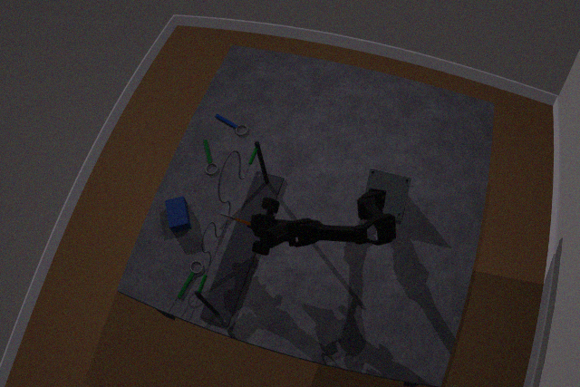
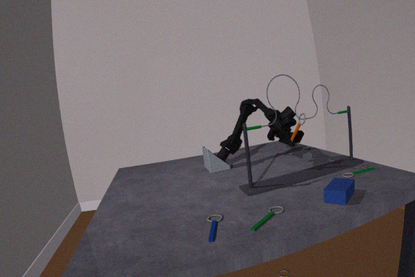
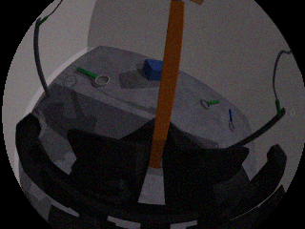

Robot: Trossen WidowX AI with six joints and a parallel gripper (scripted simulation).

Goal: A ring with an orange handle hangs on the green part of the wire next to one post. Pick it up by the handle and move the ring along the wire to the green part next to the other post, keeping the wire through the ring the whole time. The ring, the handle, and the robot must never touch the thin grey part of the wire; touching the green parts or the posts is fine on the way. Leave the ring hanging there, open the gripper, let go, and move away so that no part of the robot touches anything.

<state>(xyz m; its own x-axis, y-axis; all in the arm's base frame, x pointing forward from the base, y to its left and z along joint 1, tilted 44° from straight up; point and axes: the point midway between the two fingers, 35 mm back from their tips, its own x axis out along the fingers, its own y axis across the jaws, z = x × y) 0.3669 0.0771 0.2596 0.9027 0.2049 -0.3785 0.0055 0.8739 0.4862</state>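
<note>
The orange handle (image 1: 242,221) (image 2: 295,132) (image 3: 169,81) is held by its lower end in my gripper (image 1: 253,224) (image 2: 292,140) (image 3: 159,122), which is shut on it. The handle leans up to the ring (image 2: 305,118), seen nearly edge-on from above. The ring appears around the low stretch of grey wire (image 1: 218,181) (image 2: 282,74) between the large loop and the smaller hump; whether it touches is too small to tell. One green part (image 1: 253,155) (image 2: 253,128) (image 3: 278,107) is beside one post (image 2: 248,156); the other green part (image 1: 202,284) (image 2: 343,111) is beside the other post (image 2: 350,133).
A blue block (image 1: 178,214) (image 2: 338,191) (image 3: 152,70) lies beyond the wire. A blue-handled ring (image 1: 227,120) (image 2: 213,231) and green-handled rings (image 1: 207,151) (image 1: 186,285) (image 2: 262,221) (image 2: 364,170) lie on the table. The wire's large loop rises beside my arm.
</note>
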